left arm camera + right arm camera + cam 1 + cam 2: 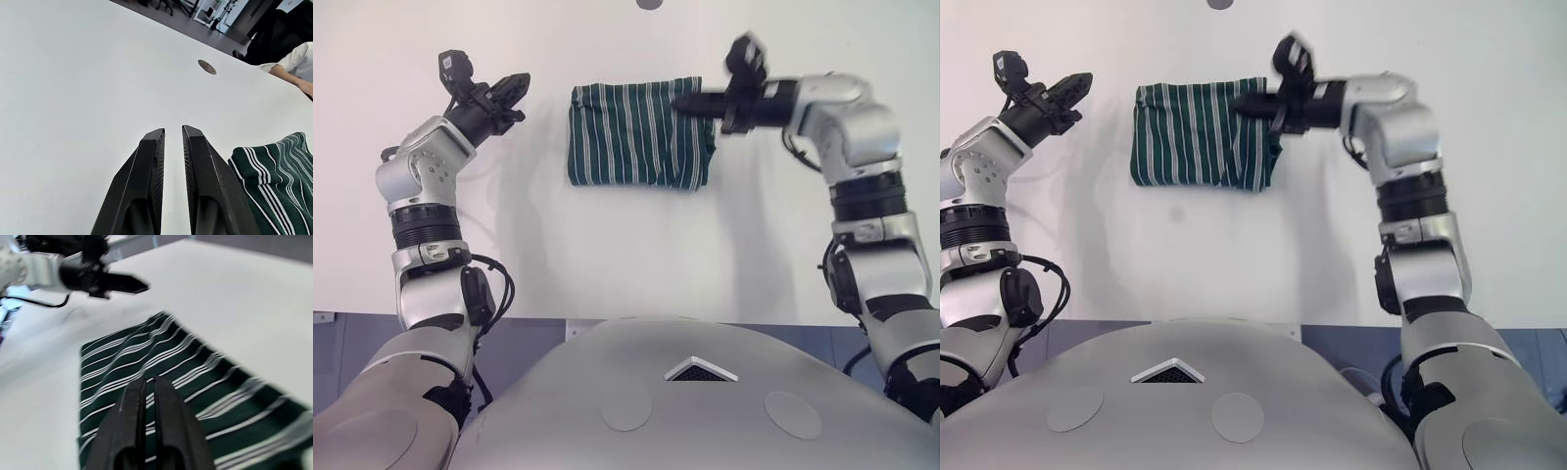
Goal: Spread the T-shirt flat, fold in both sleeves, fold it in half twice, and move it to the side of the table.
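The white bench [607,255] stretches wide under both arms, and on it the green striped T-shirt [626,137] lies as a compact, layered rectangle between the two sets of fingers. The right fingers [693,101] are closed together with nothing pinched between them, their tips over the right part of the cloth; I cannot tell whether they press on it or hang just above. The left fingers [516,86] are likewise shut and empty, with the T-shirt off past their tips and a strip of bare bench between. To my eye the folding looks done and the shift to the bench's side is what remains. To do that well, the fingers should catch every layer at one edge and drag low and evenly, so the stack does not peel open. A small dark disc [207,67] sits in the bench beyond the left fingertips.
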Tool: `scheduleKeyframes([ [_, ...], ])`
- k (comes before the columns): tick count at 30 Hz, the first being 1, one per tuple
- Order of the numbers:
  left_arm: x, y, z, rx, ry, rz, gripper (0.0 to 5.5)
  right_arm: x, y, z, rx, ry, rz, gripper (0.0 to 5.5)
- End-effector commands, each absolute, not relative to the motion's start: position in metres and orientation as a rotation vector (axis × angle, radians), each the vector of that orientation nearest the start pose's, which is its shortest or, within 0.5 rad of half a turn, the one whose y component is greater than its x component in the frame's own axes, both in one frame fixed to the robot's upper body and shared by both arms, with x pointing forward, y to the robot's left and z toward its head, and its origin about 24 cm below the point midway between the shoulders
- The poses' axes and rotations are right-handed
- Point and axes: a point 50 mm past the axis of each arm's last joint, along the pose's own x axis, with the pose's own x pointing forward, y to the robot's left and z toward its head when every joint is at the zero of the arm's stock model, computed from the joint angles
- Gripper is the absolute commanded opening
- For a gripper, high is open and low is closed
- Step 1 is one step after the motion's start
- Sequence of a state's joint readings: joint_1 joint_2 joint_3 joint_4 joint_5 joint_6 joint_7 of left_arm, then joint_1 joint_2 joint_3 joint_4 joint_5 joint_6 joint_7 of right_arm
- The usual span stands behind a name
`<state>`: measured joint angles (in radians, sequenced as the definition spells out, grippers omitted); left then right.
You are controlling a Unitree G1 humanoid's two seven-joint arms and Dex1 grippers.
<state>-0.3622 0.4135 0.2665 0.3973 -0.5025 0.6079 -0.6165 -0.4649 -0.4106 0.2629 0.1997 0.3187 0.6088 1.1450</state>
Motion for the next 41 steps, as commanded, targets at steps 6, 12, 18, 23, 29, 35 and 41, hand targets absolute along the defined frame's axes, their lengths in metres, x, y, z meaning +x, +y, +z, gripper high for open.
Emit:
scheduleKeyframes([
  [6, 0.294, 0.235, 0.049, -0.401, 0.371, -0.366, 0.63, 0.285, -0.15, 0.012, -0.026, 0.898, 0.791, 0.03],
  [12, 0.266, 0.228, 0.028, -0.443, 0.376, -0.287, 0.63, 0.243, -0.32, -0.018, 0.188, 0.977, -0.168, 0.03],
  [18, 0.255, 0.222, 0.022, -0.468, 0.367, -0.256, 0.63, 0.236, -0.315, 0.009, 0.147, 0.841, -0.375, 0.03],
  [23, 0.269, 0.222, 0.032, -0.433, 0.293, -0.224, 0.63, 0.279, -0.269, 0.084, 0.055, 0.543, -0.268, 0.03],
  [29, 0.3, 0.202, 0.074, -0.154, 0.014, -0.176, 0.34, 0.313, -0.239, 0.147, -0.247, 0.012, -0.224, 0.0],
  [35, 0.31, 0.19, 0.066, -0.131, 0.035, -0.121, 0.07, 0.313, -0.226, 0.12, -0.205, 0.027, -0.203, 0.0],
  [41, 0.31, 0.195, 0.059, -0.111, 0.086, -0.129, 0.07, 0.302, -0.2, 0.096, -0.204, 0.051, -0.143, 0.0],
])
